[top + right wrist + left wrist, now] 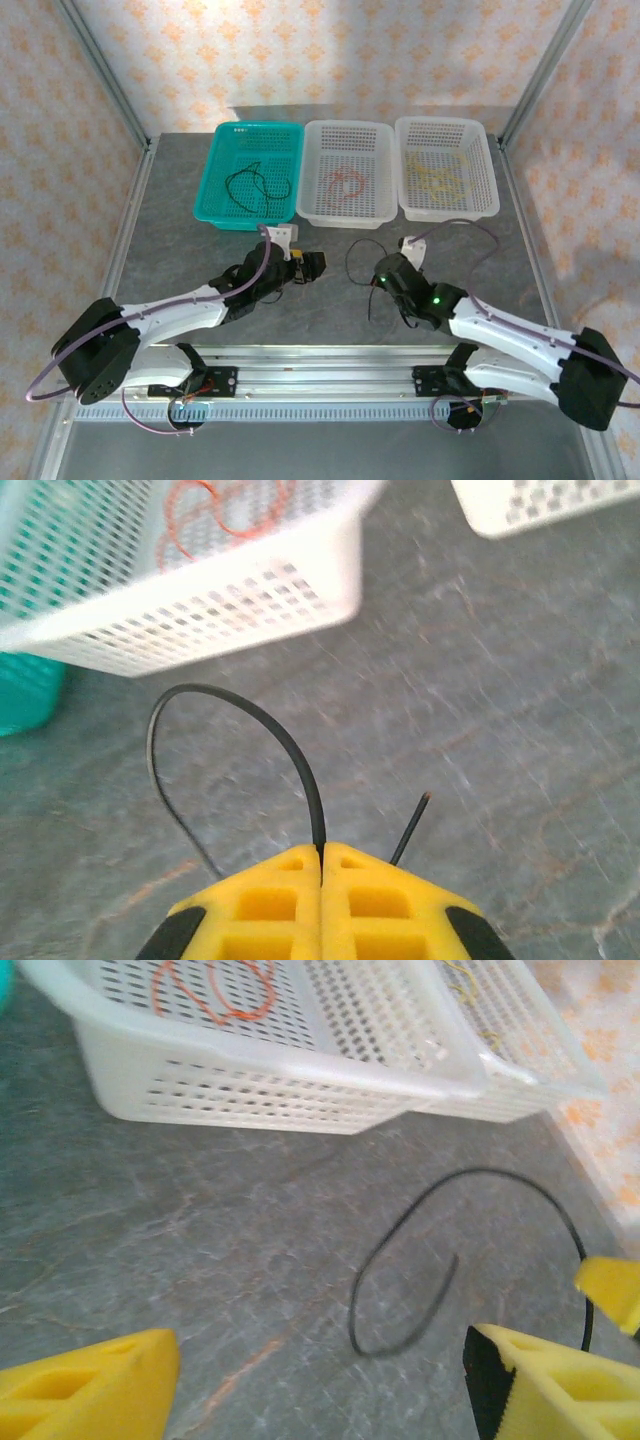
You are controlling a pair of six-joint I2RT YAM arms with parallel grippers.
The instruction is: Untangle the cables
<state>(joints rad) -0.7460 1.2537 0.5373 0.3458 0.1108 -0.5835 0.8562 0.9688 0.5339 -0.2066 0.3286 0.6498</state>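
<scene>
Pinching right gripper (322,852): clenched on black cable (200,688) (its loop over the table (500,680))
Left gripper (320,1370): spread wide, grasping nothing
White basket (250,1090): orange-red cable (232,1015) inside

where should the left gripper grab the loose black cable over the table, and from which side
Probably the near bend of the black cable, closest to the open left gripper. Come from the left side, tilted, fingers straddling the strand: it seems to be held up off the table, so a finger can get under it. The right gripper pinches its other stretch.
</scene>
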